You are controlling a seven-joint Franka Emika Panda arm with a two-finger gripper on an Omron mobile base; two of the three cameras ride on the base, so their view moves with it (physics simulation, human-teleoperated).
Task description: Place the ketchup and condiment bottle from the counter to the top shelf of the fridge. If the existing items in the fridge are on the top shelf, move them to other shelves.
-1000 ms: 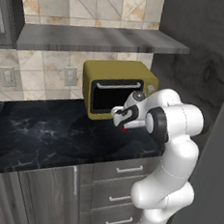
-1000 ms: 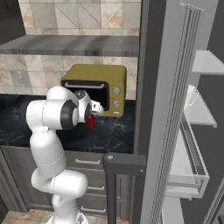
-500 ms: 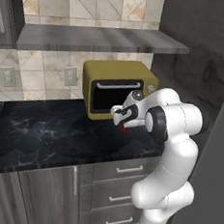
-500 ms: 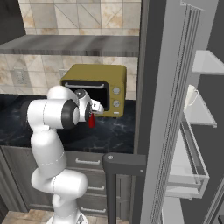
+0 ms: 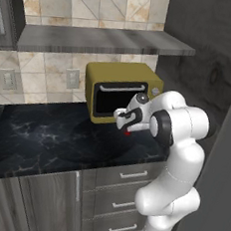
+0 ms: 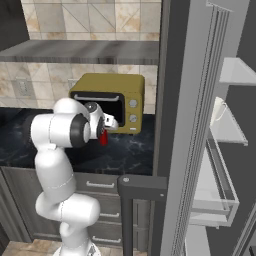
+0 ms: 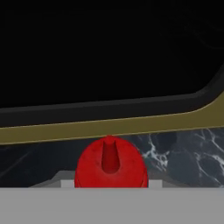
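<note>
1. Ketchup bottle (image 7: 110,164) is red with a pointed nozzle; the hand view looks down onto its cap, with the glass door and olive lower frame of the microwave (image 5: 122,90) just beyond it.
2. Seen from the left base view, the gripper (image 5: 127,124) sits directly in front of the microwave door, above the black marble counter (image 5: 50,141), with a small patch of red showing under it.
3. From the right base view, the red bottle hangs just below the hand, in front of the microwave's lower edge, near the middle.
4. Two pale finger pads (image 7: 66,183) flank the bottle's sides low in the hand view, so the claw appears to be pinching the ketchup bottle; actual contact is hidden at the frame edge.
5. To the right of the microwave stands the fridge (image 6: 182,125), its door open, with white shelves (image 6: 227,127) inside and a pale item on an upper one, too faint to identify.
6. Grey drawers (image 5: 126,176) run beneath the counter, below the microwave.
</note>
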